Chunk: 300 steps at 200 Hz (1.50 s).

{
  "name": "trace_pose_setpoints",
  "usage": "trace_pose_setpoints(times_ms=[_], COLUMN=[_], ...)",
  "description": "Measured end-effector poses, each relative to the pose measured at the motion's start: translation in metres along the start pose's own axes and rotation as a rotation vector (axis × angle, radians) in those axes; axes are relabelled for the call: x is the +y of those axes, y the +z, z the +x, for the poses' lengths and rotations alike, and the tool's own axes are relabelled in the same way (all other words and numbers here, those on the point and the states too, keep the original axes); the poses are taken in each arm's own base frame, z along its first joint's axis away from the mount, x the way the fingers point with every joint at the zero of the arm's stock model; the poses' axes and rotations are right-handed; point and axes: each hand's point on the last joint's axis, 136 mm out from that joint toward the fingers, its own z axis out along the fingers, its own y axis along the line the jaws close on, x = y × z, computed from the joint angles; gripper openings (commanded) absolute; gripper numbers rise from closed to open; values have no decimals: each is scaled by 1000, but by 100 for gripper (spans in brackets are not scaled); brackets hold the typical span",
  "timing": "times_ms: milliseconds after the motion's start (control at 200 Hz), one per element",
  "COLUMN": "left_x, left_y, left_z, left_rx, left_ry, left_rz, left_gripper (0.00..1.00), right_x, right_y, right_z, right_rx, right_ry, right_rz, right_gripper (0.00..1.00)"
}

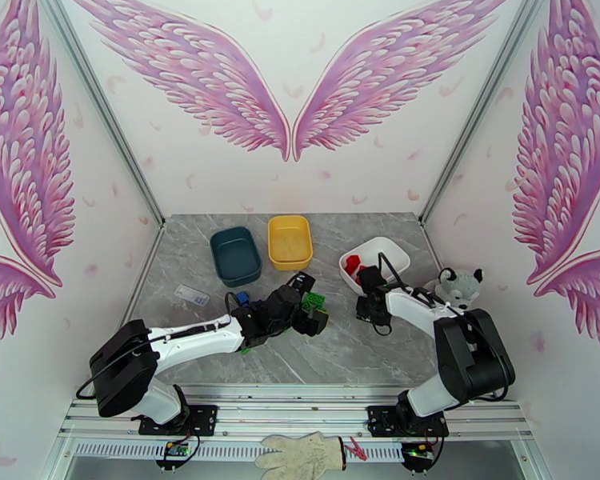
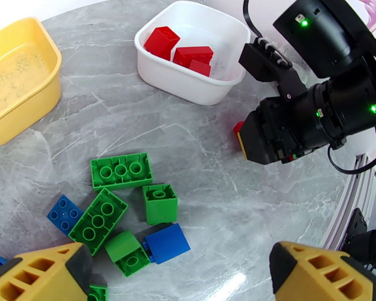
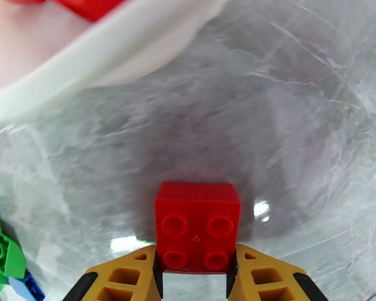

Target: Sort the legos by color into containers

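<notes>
Showing the right gripper (image 3: 195, 268) closed on a single red brick (image 3: 197, 221), its two fingers (image 3: 123, 279) clamping opposite side faces, studs turned toward the wrist camera. The brick is a square two-by-two, so it has no long axis to align (any yaw should do for the drop). Whether it rests on the grey table (image 1: 340, 354) or hangs above it cannot be told.

Decisive relation: the white tub (image 3: 77, 76) lies just ahead of the fingertips and to their left in the right wrist view, its rim near the brick but apart from it. In the overhead view the tub sits just beyond the gripper, long axis running from near left to far right. The right arm is plainly the nearer to it.

The left gripper (image 2: 180, 274) hangs wide open, holding nothing, above the loose pile.

Counts:
- Three tubs: the teal tub (image 1: 236, 256), the yellow tub (image 1: 290, 242) and the white.
- Three red pieces (image 2: 193, 55) lie in the white tub.
- Five green bricks (image 2: 120, 170) and three blue bricks (image 2: 167, 242) lie on the table in the left wrist view, some cut off by the frame edge or the fingers.

Judged next: a short carry forward and left over the rim, then release.
</notes>
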Motion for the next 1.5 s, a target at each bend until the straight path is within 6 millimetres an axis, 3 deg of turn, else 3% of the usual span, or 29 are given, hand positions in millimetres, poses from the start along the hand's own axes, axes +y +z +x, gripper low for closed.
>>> trace_pose_setpoints(times_ms=[200, 425, 525, 675, 805, 1010, 1205, 1385, 1500], left_x=[1, 7, 11, 19, 28, 46, 63, 78, 87], left_y=[0, 0, -1, 0, 0, 1, 1, 0, -1], left_z=[0, 3, 2, -1, -4, -2, -2, -4, -3], left_rx=[0, 4, 0, -2, -6, -1, -1, -6, -4], left_ry=[-1, -7, -17, -35, -65, -113, -146, -180, -187], left_rz=[-2, -12, -19, -28, -40, -70, -101, -132, -163], left_gripper=[99, 99, 99, 99, 99, 99, 97, 95, 91], right_x=[35, 34, 37, 35, 28, 15, 18, 21, 34], right_y=[-36, -62, -76, -94, -89, -57, -46, -49, -59], right_z=[8, 5, -12, -54, -89, -125, -145, -150, -143], right_rx=[-65, -113, -157, -232, -246, -215, -240, -268, -299], right_ry=[-64, -70, -56, 6, 58, 129, 132, 133, 101], right_rz=[-117, -139, -146, -162, -133, -79, -49, -53, -90], right_gripper=[31, 34, 35, 35, 35, 44, 65, 66, 62])
